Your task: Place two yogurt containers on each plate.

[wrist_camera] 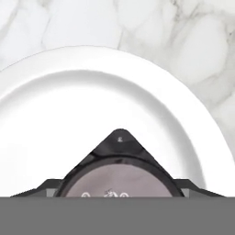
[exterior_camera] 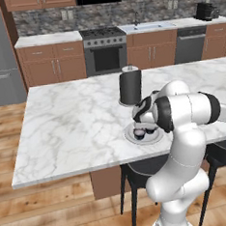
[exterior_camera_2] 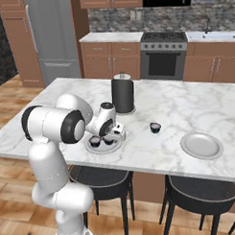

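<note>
Fingers (exterior_camera_2: pixel 108 138) around yogurt container (exterior_camera_2: pixel 108 139), over plate (exterior_camera_2: pixel 118 146)

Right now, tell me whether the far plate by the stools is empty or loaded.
Empty. The far plate shows a bare grey surface; the nearest yogurt container stands apart on the counter.

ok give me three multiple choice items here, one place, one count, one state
1. Where is the lone small dark yogurt cup with a pale top? A) on the stove B) on the white marble counter between the two plates C) on a stool
2. How many cups sit in the round light grey plate nearest the tall black cylinder? A) none B) two C) four
3. The other round grey plate is: A) empty B) stacked with cups C) broken in half
Key: B, it stands on bare marble; B, two dark cups show inside its rim; A, its surface is bare.
</note>
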Robot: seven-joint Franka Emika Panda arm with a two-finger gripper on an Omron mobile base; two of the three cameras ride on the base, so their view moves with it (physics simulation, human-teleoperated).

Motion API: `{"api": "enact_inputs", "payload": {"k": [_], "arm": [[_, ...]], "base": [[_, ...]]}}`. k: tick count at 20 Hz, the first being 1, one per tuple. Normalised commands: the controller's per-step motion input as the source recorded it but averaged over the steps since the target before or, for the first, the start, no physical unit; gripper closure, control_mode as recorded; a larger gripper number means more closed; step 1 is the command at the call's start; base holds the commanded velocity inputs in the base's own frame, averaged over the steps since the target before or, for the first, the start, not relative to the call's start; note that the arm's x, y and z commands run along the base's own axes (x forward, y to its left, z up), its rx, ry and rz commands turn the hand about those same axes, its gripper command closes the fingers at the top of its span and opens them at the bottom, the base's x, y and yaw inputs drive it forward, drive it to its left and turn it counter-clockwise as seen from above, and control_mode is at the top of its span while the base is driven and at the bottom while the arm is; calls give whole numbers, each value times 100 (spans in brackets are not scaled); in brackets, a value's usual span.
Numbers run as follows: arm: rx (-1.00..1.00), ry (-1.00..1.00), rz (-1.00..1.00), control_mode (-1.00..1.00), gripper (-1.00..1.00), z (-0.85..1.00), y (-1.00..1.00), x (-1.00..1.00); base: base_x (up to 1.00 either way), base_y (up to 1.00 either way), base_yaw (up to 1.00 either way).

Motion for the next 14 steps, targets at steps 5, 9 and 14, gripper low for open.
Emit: {"api": "enact_inputs", "payload": {"k": [5, 9, 14], "arm": [[0, 0, 0, -100, -100, 4, 0, 0], [0, 0, 0, -100, -100, 10, 0, 0], [0, 0, 0, -100, -100, 27, 0, 1]], "base": [[0, 0, 0], [0, 0, 0], [0, 0, 0]]}}
